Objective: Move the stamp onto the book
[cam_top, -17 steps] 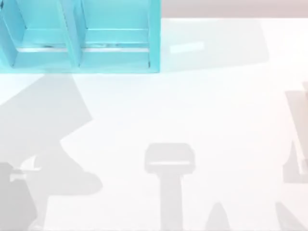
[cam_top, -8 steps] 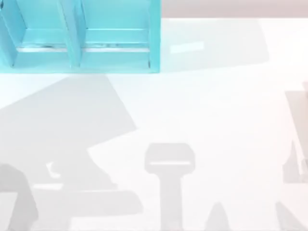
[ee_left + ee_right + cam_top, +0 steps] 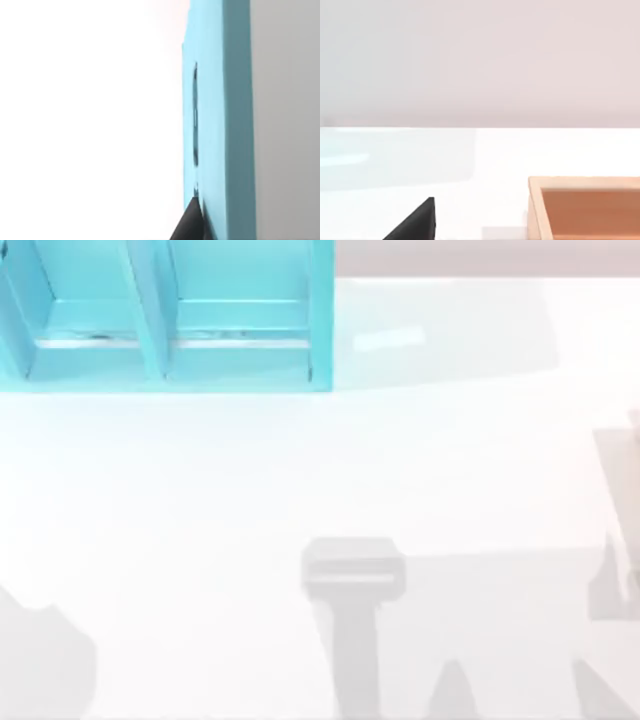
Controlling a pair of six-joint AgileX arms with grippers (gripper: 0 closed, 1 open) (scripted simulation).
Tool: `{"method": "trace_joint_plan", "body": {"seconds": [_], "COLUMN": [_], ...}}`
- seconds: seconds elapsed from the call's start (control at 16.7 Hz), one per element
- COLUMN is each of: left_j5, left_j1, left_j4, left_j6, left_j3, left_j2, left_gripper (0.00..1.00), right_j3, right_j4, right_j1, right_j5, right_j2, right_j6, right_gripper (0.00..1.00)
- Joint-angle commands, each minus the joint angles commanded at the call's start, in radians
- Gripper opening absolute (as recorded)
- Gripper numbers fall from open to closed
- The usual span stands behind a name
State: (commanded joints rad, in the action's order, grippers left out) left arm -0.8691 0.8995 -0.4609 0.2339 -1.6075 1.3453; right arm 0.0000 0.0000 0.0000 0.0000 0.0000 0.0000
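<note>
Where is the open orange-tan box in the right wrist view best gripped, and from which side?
Probably on the rim of one wall of the orange-tan box, coming straight down from above, one finger inside and one outside. It sits open-topped on the white table, and its walls look thin and upright. Part of it runs out of frame, so this is tentative.

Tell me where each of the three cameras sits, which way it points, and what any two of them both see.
Top view: above the table, looking down; the blue shelf unit stands at the far left, and grey shadows lie along the near edge.
Left wrist view: on the left arm, looking along the shelf unit's blue side; a dark claw fingertip shows.
Right wrist view: on the right arm, looking low across the table at a tan box; a dark fingertip shows.
Shared: top and left wrist views both see the shelf unit.
</note>
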Motion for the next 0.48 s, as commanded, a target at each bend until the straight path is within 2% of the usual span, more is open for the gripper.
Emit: {"method": "trace_joint_plan", "body": {"seconds": [0.48], "left_j5": [-0.078], "left_j1": [0.156], "left_j4": [-0.039], "left_j6": [0.101], "left_j3": [-0.502], "left_j2": [-0.079], "left_gripper": [0.00], "right_j3": [0.000], "right_j4": [0.000], "right_j1": [0.000], "right_j5": [0.000], "right_j2": [0.000], "right_j6": [0.000], "right_gripper": [1.00]}}
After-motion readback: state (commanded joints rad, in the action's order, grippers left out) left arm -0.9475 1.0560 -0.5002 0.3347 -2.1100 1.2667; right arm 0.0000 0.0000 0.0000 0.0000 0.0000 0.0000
